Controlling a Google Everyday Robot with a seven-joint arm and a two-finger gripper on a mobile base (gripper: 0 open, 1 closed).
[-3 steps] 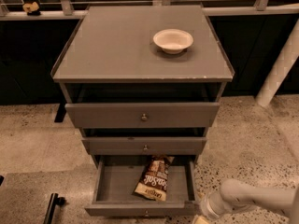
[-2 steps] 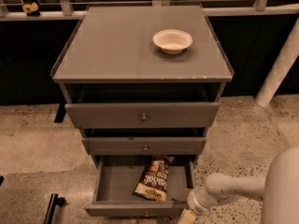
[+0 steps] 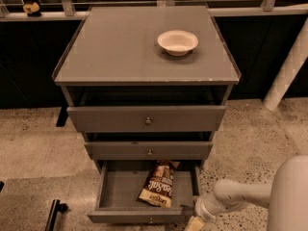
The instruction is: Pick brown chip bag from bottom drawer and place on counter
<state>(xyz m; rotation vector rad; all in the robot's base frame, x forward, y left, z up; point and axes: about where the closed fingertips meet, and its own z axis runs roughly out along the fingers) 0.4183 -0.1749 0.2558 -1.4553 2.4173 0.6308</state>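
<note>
The brown chip bag [image 3: 159, 184] lies in the open bottom drawer [image 3: 139, 216], right of its middle, with its top end tucked under the drawer above. The counter [image 3: 115, 47] is the grey top of the cabinet. My gripper [image 3: 194, 223] hangs at the picture's lower edge, just outside the drawer's front right corner and to the right of the bag. It is mostly cut off by the frame. My white arm [image 3: 240, 195] reaches to it from the right.
A white bowl [image 3: 177, 42] stands on the right part of the counter. The two upper drawers [image 3: 147, 119] are pulled out slightly. A white pole [image 3: 286, 66] leans at the right. Speckled floor surrounds the cabinet; a dark bar [image 3: 52, 214] lies at lower left.
My arm and gripper have moved left, from the floor at the right up to the bottom drawer's front right corner. The bag and bowl have not moved.
</note>
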